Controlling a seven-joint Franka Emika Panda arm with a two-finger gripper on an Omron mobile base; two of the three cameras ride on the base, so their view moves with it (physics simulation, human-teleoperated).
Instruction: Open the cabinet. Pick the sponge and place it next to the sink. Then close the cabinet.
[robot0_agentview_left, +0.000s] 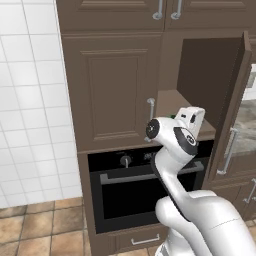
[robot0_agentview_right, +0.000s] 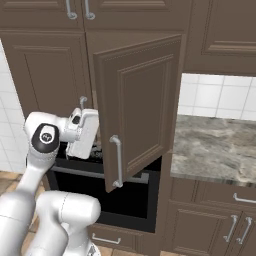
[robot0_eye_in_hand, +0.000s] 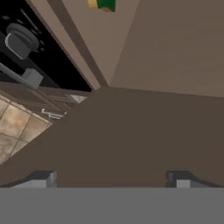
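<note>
The cabinet (robot0_agentview_left: 112, 85) has its left door shut. Its right door (robot0_agentview_right: 140, 105) stands swung wide open, the long silver handle (robot0_agentview_right: 117, 161) facing the room. The sponge (robot0_eye_in_hand: 103, 4), green with a yellow layer, lies on the plain brown shelf (robot0_eye_in_hand: 98, 39) inside, at the top edge of the hand view. In the left base view it shows as a green speck (robot0_agentview_left: 172, 116) just left of my hand. My gripper (robot0_eye_in_hand: 111, 179) is open and empty, hovering at the shelf's front edge, short of the sponge. The sink is out of view.
A black oven (robot0_agentview_left: 135, 185) with a bar handle sits directly under the cabinet shelf. A marbled counter (robot0_agentview_right: 215, 145) runs to the right of the open door, with brown drawers (robot0_agentview_right: 220, 220) below. White wall tiles (robot0_agentview_left: 30, 100) and terracotta floor (robot0_agentview_left: 30, 230) lie to the left.
</note>
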